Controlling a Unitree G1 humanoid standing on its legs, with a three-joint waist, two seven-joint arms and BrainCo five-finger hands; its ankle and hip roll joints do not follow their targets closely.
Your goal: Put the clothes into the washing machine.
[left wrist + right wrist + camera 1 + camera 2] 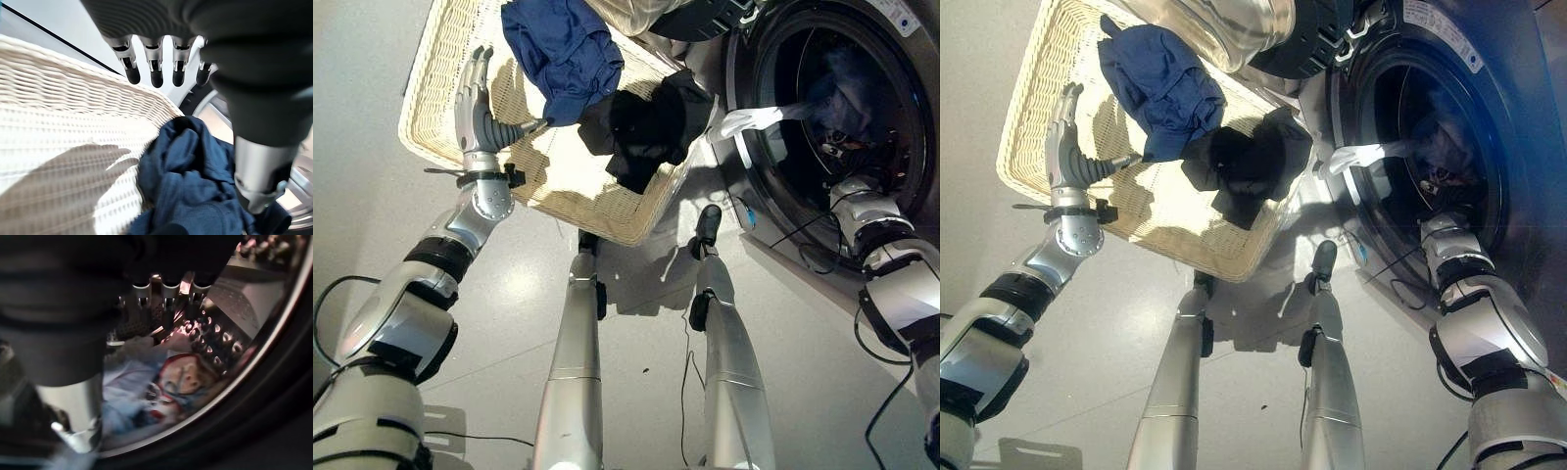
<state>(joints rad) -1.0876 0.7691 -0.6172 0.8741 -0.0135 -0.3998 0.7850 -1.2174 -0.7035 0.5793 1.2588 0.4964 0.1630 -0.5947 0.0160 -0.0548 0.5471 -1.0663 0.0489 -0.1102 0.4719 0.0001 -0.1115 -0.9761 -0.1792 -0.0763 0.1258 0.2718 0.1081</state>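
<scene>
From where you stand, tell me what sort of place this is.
Probably a home laundry area: a front-loading washing machine with its door open, a wicker laundry basket holding clothes, and a smooth grey floor.

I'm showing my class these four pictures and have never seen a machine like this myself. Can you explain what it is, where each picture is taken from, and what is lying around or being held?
This is a humanoid robot doing laundry. The two wide pictures come from cameras in its head, looking down; the two close ones come from cameras on its wrists. On the floor stands a wicker basket holding a blue garment, with a black garment draped over its edge. Beside it is a washing machine with a white cloth hanging out of its opening. The left robot hand hovers open over the basket, holding nothing. The right robot hand reaches inside the drum, above light blue clothes already there; it is open, holding nothing.
</scene>
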